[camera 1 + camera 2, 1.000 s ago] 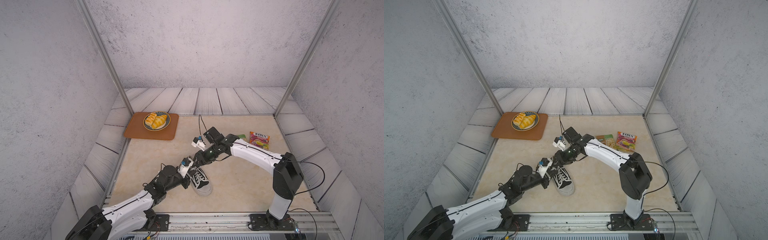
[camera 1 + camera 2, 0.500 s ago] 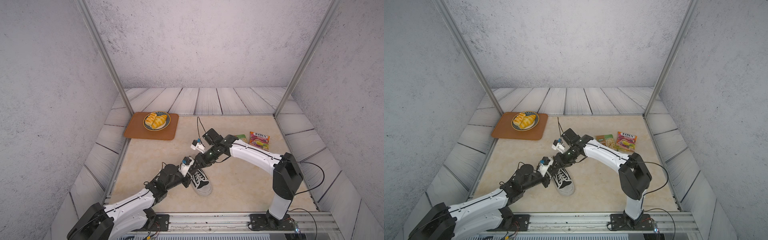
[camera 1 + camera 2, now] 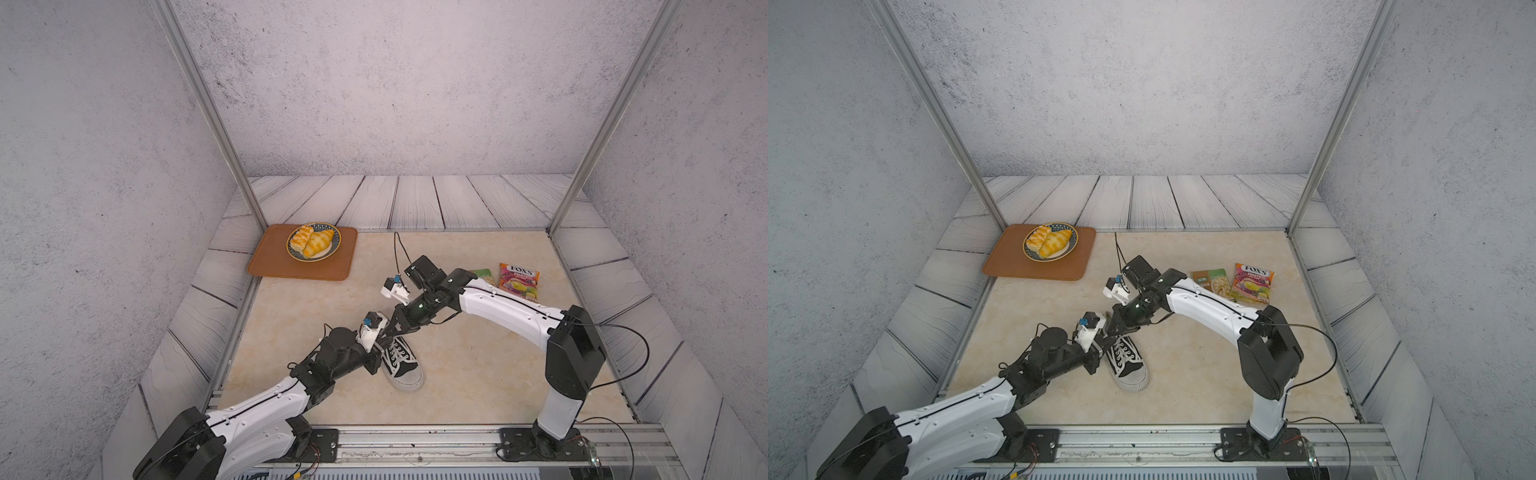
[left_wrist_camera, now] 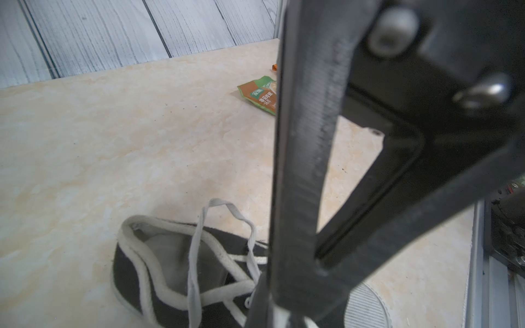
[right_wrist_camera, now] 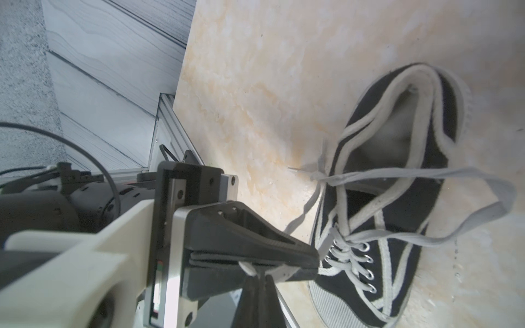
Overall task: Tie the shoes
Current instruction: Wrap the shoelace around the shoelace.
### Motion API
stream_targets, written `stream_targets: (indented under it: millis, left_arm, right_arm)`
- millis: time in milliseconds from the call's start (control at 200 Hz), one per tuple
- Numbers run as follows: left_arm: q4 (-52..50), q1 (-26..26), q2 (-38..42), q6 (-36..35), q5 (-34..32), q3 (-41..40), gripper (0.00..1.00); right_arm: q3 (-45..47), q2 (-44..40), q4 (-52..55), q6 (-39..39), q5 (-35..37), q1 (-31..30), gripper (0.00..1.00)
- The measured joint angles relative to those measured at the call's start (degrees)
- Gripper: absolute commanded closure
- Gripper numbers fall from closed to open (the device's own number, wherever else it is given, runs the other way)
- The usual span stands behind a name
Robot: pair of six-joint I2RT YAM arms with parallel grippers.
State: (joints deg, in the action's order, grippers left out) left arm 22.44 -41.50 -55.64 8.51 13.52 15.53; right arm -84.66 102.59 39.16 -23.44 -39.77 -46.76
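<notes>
**Two robot arms pinch the laces of one black sneaker**

A beige marbled counter (image 3: pixel 478 374) sits between grey walls, edged with pale plank-patterned panels. Two white-and-black arms reach in from the front rail and meet over the middle of the counter.

One brown tray (image 3: pixel 266 268) lies at the back left corner, well apart from the arms. One black sneaker (image 3: pixel 402 362) with a white sole stands near the front middle of the counter, toe toward the rail. One blue-rimmed plate (image 3: pixel 337 243) rests on the tray.

Two snack packets lie side by side toward the back right. One is a pink packet (image 3: pixel 518 280). The other is a green packet (image 3: pixel 483 275), partly covered by the right arm in a top view. Two golden pastries (image 3: pixel 311 243) sit on the plate.

The left gripper (image 5: pixel 312 257) has its jaws pressed flat together on a lace beside the top eyelets. The right gripper (image 5: pixel 257 284) comes in crosswise, with its jaws closed on the bit of lace sticking out of the left jaws. The white laces (image 5: pixel 426 173) rise in one loose loop over the sneaker's opening.

In both top views the two grippers cover the sneaker's heel end, and the laces are too small to follow. In the left wrist view, blurred black gripper parts hide half the green packet and the sneaker's front. Whether the laces are knotted cannot be told.
</notes>
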Motion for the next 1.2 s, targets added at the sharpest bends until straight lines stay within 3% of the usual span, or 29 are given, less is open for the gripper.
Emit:
stream_targets:
  millis: [355, 570, 786, 941, 1201]
  left_arm:
    - [-9.05, 0.00, 10.62, 7.02, -3.65, 0.11, 0.72]
    - [-15.30, 0.00, 18.64, 12.57, -4.61, 0.11, 0.65]
    - [-22.95, 0.00, 24.55, 18.91, -10.47, 0.07, 0.57]
    - [-26.29, 0.00, 23.02, 20.72, -14.03, 0.07, 0.57]
    - [-26.45, 0.00, 11.63, 20.83, -15.50, 0.07, 0.55]
  right_arm:
    - [-0.35, -0.04, -0.15, 0.20, 5.81, -0.15, 1.00]
    - [-1.46, -0.04, -0.07, 0.31, 7.45, 0.24, 1.00]
    - [-1.64, -0.04, 0.02, 0.57, 8.22, 0.46, 1.00]
    - [-1.62, -0.04, 0.00, 0.57, 8.39, 0.46, 1.00]
    - [-1.25, -0.04, -0.42, 0.57, 8.39, 0.46, 1.00]
